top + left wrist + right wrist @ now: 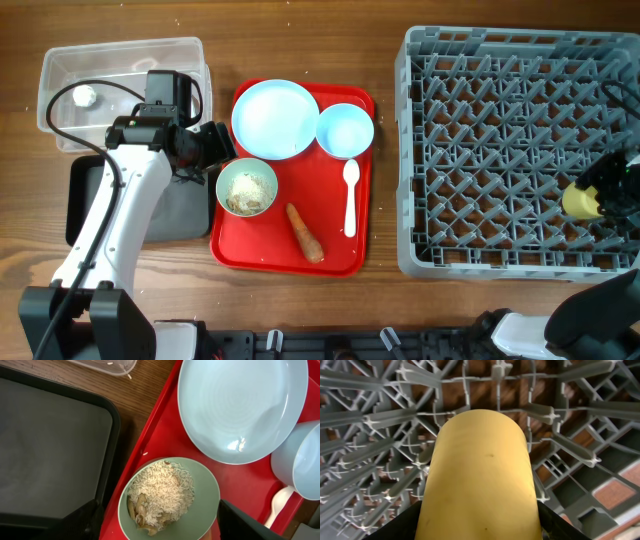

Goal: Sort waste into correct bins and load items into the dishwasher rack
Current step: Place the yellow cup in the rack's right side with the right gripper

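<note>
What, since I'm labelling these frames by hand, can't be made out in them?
- Yellow object: right wrist view, so close that its type is unclear; overhead, the right tool covers part of it.
- Left tool fingertips: overhead, hidden under its own wrist.
- White item in the clear bin: overhead, too small.

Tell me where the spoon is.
In the overhead view, the white spoon lies on the red tray, near its right edge, below the small blue bowl.
</note>
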